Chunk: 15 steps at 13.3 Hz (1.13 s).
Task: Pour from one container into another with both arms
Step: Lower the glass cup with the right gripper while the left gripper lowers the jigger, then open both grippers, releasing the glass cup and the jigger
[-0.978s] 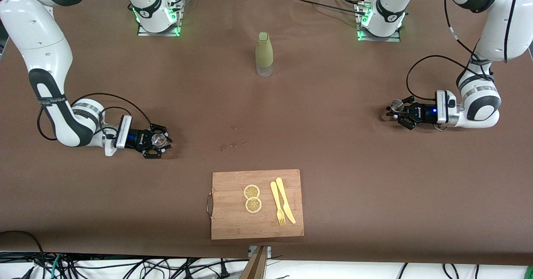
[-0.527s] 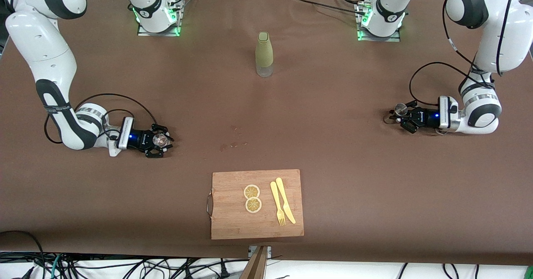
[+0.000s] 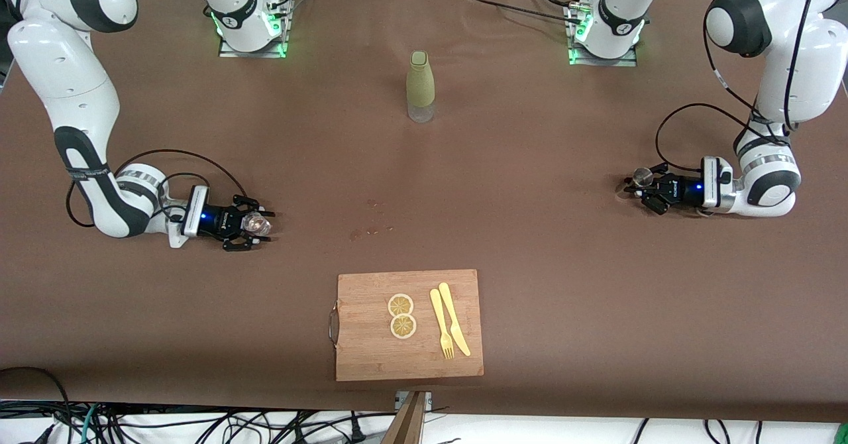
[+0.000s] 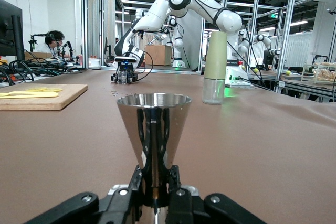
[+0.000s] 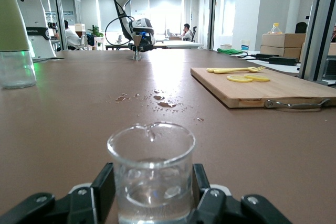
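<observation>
At the right arm's end of the table, the right gripper [image 3: 255, 224] sits low with its fingers on either side of a small glass beaker [image 5: 151, 169] standing on the brown cloth; whether they still press it I cannot tell. Toward the left arm's end, the left gripper [image 3: 637, 184] is clamped tight on a steel measuring cup [image 4: 153, 127], upright at table level.

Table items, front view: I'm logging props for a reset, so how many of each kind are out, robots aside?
Bottle: 1
Glass beaker: 1
Metal cup: 1
Cutting board: 1
Lemon slices: 2
Yellow fork: 1
Yellow knife: 1
Total: 8
</observation>
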Motion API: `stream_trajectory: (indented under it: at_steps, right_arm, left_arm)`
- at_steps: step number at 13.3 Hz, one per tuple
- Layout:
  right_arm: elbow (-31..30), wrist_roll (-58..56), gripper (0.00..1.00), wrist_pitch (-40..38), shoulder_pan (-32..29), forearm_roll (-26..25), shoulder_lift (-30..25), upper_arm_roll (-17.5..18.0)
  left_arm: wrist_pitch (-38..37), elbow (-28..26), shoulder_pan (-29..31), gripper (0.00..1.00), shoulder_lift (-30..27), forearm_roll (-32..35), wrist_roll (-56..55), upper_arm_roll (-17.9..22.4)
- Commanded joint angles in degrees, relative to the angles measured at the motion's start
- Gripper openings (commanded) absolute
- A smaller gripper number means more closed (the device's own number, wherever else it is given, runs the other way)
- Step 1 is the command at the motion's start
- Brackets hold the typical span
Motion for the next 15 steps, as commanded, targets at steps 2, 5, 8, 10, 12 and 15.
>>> stream_trajectory:
  at_steps: [2,5,8,10,12,15]
  right_arm:
    - [2.7,-0.3,0.78,-3.3,-0.3,-3.4,0.9,-2.5]
    - [6.5,0.2,0.81,-6.6,-0.3,-8.7,0.2,-5.4]
    - [7.8,2.4,0.81,-7.5,-0.3,-14.5,-5.0,-6.5]
    - [7.0,7.8,0.81,-5.1,-0.2,-20.3,-11.7,-6.8]
    - [4.3,14.0,0.81,-3.2,-0.1,-24.8,-18.0,-6.8]
    - [-3.6,23.3,0.81,3.2,0.8,-28.8,-28.4,-6.8]
  left_arm:
    - [-1.2,1.0,-0.2,0.15,2.2,1.5,13.8,1.1]
    - [0.2,1.5,-0.2,1.00,2.1,1.4,12.2,1.1]
    - [2.6,2.4,-0.7,1.00,1.6,3.1,5.9,3.6]
    - [3.1,3.9,-0.7,1.00,1.4,6.2,-0.6,4.1]
    - [3.2,5.6,-0.9,1.00,1.1,8.7,-9.7,5.4]
    - [3.0,9.7,-0.9,1.00,0.4,12.5,-24.1,6.5]
